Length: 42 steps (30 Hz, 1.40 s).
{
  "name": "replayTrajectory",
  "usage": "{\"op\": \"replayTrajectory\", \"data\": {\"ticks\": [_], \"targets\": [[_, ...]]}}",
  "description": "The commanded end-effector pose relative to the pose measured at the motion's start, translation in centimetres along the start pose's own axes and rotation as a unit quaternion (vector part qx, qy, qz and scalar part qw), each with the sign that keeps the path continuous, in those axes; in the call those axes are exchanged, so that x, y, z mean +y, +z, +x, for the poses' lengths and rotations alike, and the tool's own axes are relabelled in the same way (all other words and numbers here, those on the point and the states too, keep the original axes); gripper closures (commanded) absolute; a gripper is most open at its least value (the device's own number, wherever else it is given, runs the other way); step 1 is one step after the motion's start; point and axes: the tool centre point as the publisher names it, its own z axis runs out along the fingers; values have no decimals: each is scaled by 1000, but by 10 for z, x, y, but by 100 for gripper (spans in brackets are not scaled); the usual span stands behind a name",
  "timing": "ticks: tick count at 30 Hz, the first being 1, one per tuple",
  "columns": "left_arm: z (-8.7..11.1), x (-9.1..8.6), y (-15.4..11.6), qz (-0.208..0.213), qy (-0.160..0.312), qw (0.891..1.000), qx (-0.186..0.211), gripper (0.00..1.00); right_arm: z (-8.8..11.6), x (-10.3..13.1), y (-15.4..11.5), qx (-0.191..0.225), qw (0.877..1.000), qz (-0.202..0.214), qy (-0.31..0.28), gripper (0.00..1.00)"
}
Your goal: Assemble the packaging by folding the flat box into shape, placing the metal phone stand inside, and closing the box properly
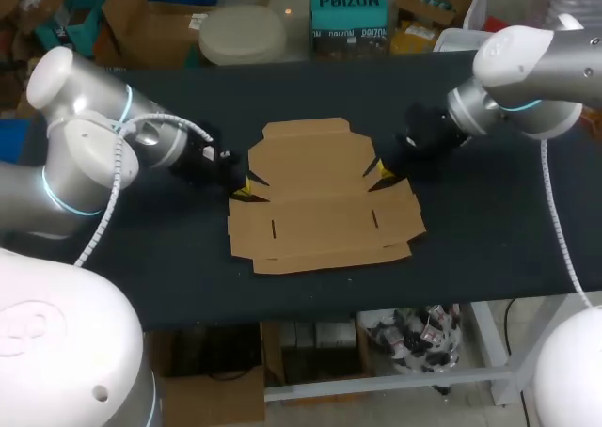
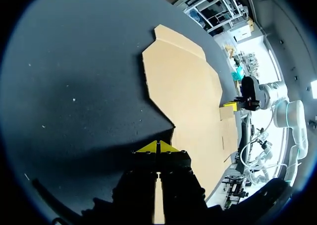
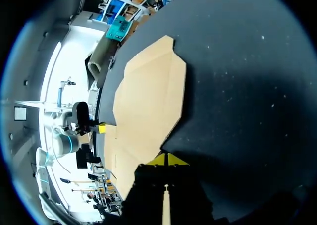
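- Evidently folding has barely begun: the flat cardboard box [image 1: 320, 201] lies unfolded mid-way across the tabletop [image 1: 489, 248].
- The left gripper [image 1: 243, 190] and right gripper [image 1: 378, 176], fingers pressed together, sit at its side edges, perhaps touching.
- Next: raising the side flaps.

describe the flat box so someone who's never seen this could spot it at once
Start at the dark table filling the head view. The flat box lies unfolded at its centre, between the left gripper and the right gripper, whose yellow tips sit at its side edges. It is the only tan cardboard sheet on the table, with notched flaps and small slits.
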Motion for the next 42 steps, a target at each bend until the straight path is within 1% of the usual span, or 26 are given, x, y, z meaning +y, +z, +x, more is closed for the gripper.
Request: {"op": "replayTrajectory", "data": {"ticks": [1, 9, 13, 17, 25, 26, 36, 42], "targets": [[7, 1, -2, 0, 2, 1000, -19, 100, 5, 0, -1, -11, 1000, 0, 2, 100], [13, 0, -1, 0, 8, 999, -33, 100, 10, 1, -2, -27, 1000, -1, 7, 100], [15, -1, 1, -3, 8, 999, -40, 100, 11, 0, -1, -48, 999, 1, 23, 100], [15, 0, 1, -4, 6, 999, -42, 100, 10, 0, -1, -62, 997, 4, 36, 100], [17, 2, 1, -6, 6, 999, -50, 100, 6, -3, -2, -71, 996, 5, 51, 100], [18, 2, 1, -6, 6, 999, -51, 100, 6, -3, -2, -77, 996, 5, 54, 100], [24, 4, 1, -5, 9, 997, -81, 100, 17, -5, 1, -120, 990, 4, 74, 100], [26, 5, 2, -5, 7, 996, -91, 100, 23, -6, 6, -136, 987, 6, 80, 100]]}}
